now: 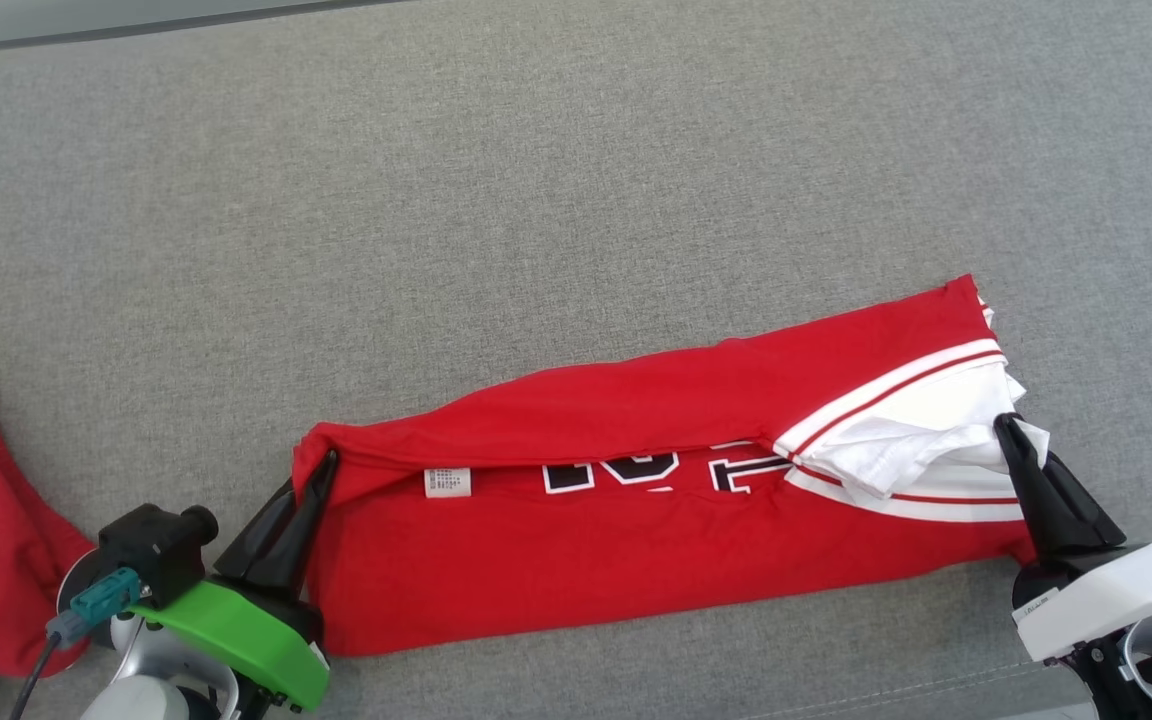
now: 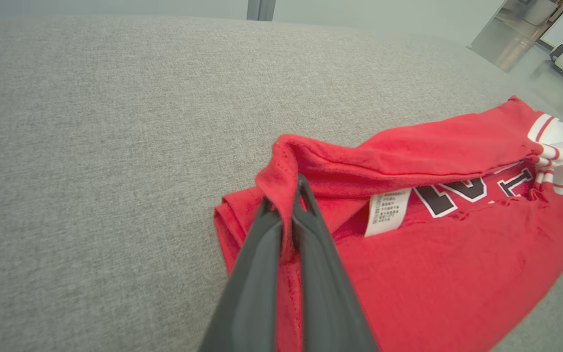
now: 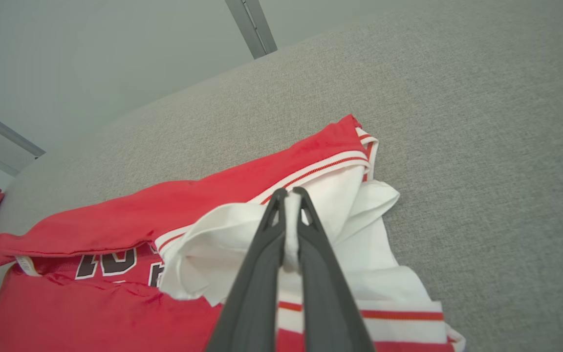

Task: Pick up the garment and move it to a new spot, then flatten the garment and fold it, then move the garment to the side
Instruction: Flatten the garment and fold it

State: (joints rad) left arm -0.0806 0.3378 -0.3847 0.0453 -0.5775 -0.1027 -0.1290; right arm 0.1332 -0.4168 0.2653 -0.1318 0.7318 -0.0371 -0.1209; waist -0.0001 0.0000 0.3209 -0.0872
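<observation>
Across the lower frame, the red jersey (image 1: 636,570) is pinched by the left gripper (image 1: 326,462); its white sleeve (image 1: 896,440), by the right gripper (image 1: 1006,424).

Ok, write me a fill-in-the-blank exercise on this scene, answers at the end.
The left gripper is shut on ____ cloth of the garment.
The right gripper is shut on its ____ cloth.
The label sits nearer the ____ gripper.
The surface under it is coloured ____.
Answers: red; white; left; grey.
</observation>
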